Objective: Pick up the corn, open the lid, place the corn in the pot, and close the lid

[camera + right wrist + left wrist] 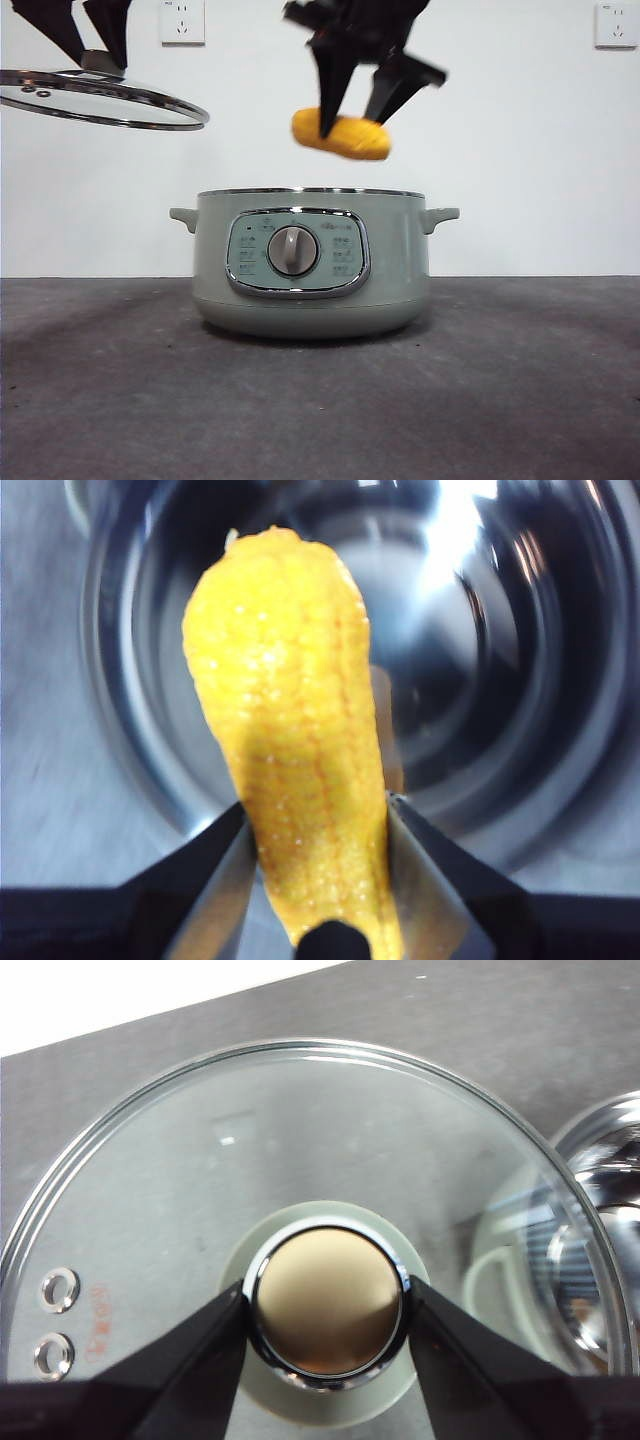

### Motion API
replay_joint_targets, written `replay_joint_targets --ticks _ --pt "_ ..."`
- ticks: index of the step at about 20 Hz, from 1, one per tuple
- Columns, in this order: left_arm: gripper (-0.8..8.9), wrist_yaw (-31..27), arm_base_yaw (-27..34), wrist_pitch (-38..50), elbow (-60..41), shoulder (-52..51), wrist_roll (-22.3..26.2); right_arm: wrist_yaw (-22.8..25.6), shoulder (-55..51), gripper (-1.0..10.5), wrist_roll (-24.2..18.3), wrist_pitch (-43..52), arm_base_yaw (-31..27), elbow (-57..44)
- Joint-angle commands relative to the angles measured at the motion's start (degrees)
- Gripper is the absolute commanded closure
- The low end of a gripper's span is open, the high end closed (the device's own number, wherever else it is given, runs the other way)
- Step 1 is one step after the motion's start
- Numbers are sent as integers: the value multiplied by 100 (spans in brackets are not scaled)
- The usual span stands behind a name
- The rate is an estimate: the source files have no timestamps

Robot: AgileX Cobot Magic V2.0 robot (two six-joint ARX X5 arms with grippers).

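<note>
The pot [312, 262] stands nearest on the grey table [520, 390], its chrome-framed control panel [298, 253] and grey dial [293, 250] facing forward, a small handle on each side. It is uncovered, its metal rim bare.

Directly above that open mouth hangs the right gripper [357, 128], its two black jaws closed on the corn [342, 136]. The cob lies roughly level between them and is clear of the rim below. In the right wrist view the jaws of the right gripper [318, 825] press the corn [295, 780] on both flanks near its narrower end, the thicker end reaching away from the pincer over the shiny steel inside of the pot [480, 680], which lies straight beneath.

Off to the side and higher up, the left gripper [92, 62] holds the lid [110, 100] in the air, tilted slightly, well apart from the pot. In the left wrist view the jaws of the left gripper [326, 1305] clamp the knob [328, 1302] from both sides, the clear glass of the lid [300, 1140] spreading around the pincer and the pot [600, 1240] showing beyond its rim.

Behind everything, two sockets [182, 21] sit on the white wall [520, 140].
</note>
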Motion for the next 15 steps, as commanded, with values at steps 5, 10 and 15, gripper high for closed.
replay_joint_targets --ticks 5,10,15 --pt "826 341 264 175 57 -144 70 66 1248 958 -116 203 20 931" --pt "826 341 299 177 57 -144 70 96 1797 959 -125 369 61 931" --pt "826 358 297 162 57 -144 68 308 2024 958 -129 529 129 929"
